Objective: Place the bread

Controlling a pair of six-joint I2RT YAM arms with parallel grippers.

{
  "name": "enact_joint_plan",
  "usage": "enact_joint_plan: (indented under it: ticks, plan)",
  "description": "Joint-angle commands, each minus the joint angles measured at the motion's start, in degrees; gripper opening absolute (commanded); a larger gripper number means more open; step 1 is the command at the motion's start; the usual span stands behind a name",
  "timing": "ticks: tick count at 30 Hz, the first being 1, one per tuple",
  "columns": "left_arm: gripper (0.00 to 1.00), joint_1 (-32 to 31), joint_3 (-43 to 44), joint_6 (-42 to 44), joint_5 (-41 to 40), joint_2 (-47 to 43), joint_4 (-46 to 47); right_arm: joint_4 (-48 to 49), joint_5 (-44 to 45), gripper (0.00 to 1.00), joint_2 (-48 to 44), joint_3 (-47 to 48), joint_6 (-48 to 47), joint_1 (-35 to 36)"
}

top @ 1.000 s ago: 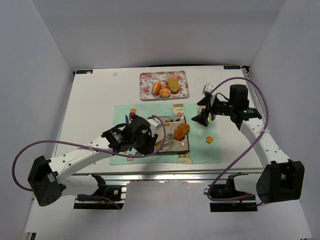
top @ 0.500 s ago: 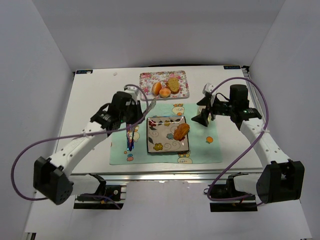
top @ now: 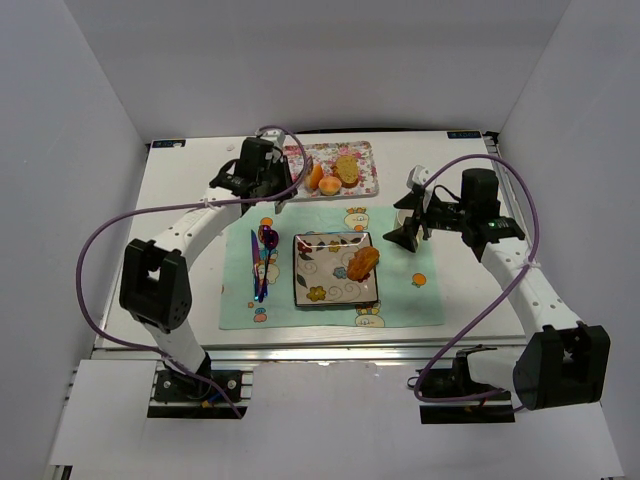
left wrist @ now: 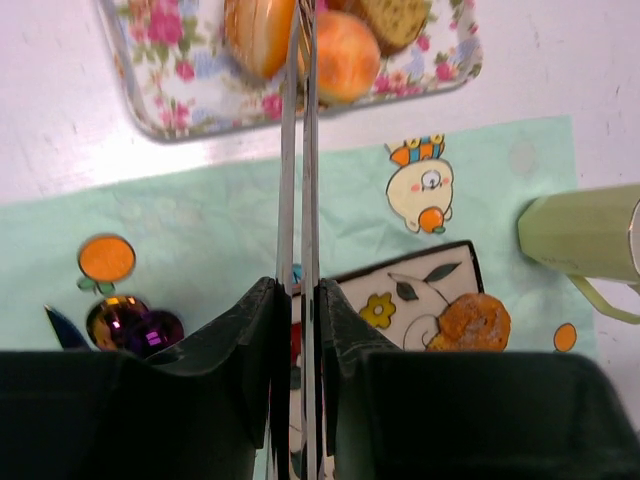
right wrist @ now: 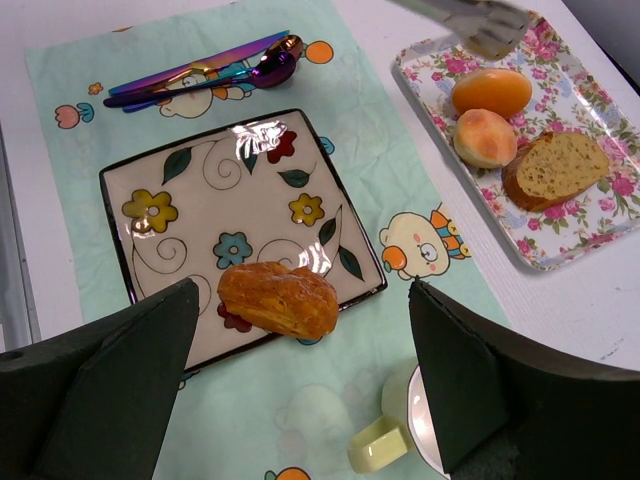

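One golden bread piece (top: 362, 262) (right wrist: 279, 297) (left wrist: 473, 320) lies on the flowered square plate (top: 318, 290) (right wrist: 160, 180). An orange bun (top: 314, 177) (right wrist: 490, 91) (left wrist: 258, 35), a round bun (right wrist: 484, 136) (left wrist: 345, 55) and a bread slice (right wrist: 555, 168) sit on the floral tray (top: 292, 175) (left wrist: 170, 90). My left gripper (top: 268, 180) (left wrist: 297, 290) is shut on metal tongs (left wrist: 300, 150) (right wrist: 470, 20), whose tips hang over the orange bun with nothing between them. My right gripper (top: 408, 235) (right wrist: 302, 290) hovers open to the right of the plate.
A pale green mug (right wrist: 420, 420) (left wrist: 580, 235) stands on the mint placemat (top: 400, 295) right of the plate, under my right gripper. Iridescent cutlery (top: 262, 262) (right wrist: 200, 75) lies left of the plate. White walls enclose the table.
My left arm has swung with the tongs from the plate's near-left side back to the tray. The right arm and the bread on the plate have not moved.
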Motion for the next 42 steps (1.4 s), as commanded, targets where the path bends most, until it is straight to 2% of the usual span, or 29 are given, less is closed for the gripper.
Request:
enact_joint_plan:
  ticks: [1,17,42]
  plan:
    - [0.32,-0.20,6.33,6.64,-1.79,-0.97,-0.87,2.15,-1.63,0.89,-1.05,-0.42,0.60,-0.11]
    - [0.46,-0.20,12.23,15.88,-1.96,5.89,-3.95,1.80,-1.71,0.89,-0.35,-0.24,0.69,-0.20]
    - [0.50,-0.20,13.20,18.08,-2.75,10.02,-4.66,1.63,-1.80,0.89,0.01,-0.24,0.78,-0.20]
